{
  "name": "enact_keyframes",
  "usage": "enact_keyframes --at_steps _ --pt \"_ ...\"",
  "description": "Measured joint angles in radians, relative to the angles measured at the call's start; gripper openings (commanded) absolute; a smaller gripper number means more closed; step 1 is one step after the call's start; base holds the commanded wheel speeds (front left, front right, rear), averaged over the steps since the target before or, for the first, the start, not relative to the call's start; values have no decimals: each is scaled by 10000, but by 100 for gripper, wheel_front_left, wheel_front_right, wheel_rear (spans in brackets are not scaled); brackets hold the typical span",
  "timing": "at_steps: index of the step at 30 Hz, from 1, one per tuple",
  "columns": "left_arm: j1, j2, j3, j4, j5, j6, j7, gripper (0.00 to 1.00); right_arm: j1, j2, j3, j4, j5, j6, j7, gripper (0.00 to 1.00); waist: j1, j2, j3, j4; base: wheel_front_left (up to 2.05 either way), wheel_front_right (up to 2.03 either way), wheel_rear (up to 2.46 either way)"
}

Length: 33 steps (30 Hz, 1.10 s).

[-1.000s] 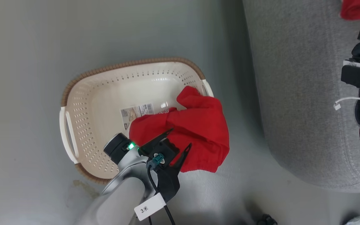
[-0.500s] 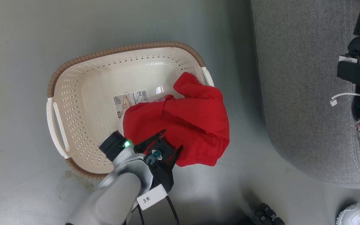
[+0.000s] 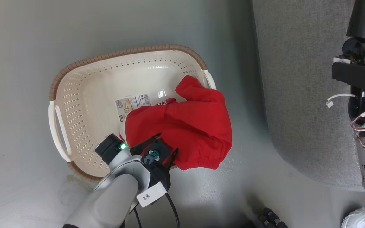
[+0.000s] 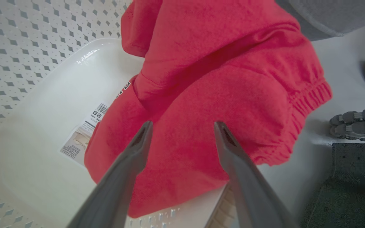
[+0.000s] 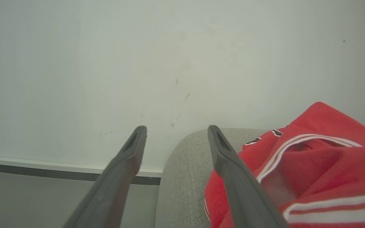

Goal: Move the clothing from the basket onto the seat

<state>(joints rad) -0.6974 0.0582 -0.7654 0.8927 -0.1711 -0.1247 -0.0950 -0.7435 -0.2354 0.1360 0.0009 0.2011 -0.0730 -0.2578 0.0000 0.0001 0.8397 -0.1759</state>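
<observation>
Reaching with the left gripper [image 3: 169,142] into the near side of the basket [image 3: 84,95], at 6 o'clock of the head view; held spread wide, pinching nothing, tips just above the plain red garment [image 3: 185,126]. Found half in, half out: bunched on the basket bottom beside the label sticker [image 3: 131,103], then draped over the rim at about 4 o'clock, gathered hem hanging outside, on or just above the floor [image 3: 27,47], cannot tell which. Judged to run long from 10 o'clock to 4 o'clock across the head view, sticker end to hem end, with the thick middle fold directly ahead of the spread fingers, toward 1 o'clock from the wrist. In the left wrist view, framed squarely between the two tips, so likely needing only a short drop and a close on the fold, not a sideways shift. Clearly the nearer arm for this piece. Parked well apart, at 2 o'clock over the seat [image 3: 296,95]: the right gripper [image 5: 176,127], likewise spread and holding nothing, with the striped garment [image 5: 312,164] already lying on the seat at its 4 o'clock. Worth watching: a grip on one layer only, leaving the hem to drag over the rim and tug the basket along; also a shoe [image 3: 356,218] at 5 o'clock, seemingly off the path to the seat
</observation>
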Motion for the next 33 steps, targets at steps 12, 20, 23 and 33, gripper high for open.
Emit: enact_keyframes --at_steps 12,20,23,33 --pt "-175 -36 -46 407 -249 -2 -426 100 4 128 96 236 -38 115 0 100 0 -2 -283 20 0 0 0" --pt "-179 -56 397 487 -882 -63 -1080 100 265 249 138 786 -96 201 0 100 -1 -1 -849 81 0 0 0" --pt "-188 -65 568 474 -1195 -63 -1218 100 472 303 165 1001 -98 203 0 100 -1 -2 -1133 121 0 0 0" --pt "-170 -132 1751 100 -2326 215 -1542 100 1366 437 280 1593 -155 311 0 100 -1 -2 -2359 328 0 0 0"
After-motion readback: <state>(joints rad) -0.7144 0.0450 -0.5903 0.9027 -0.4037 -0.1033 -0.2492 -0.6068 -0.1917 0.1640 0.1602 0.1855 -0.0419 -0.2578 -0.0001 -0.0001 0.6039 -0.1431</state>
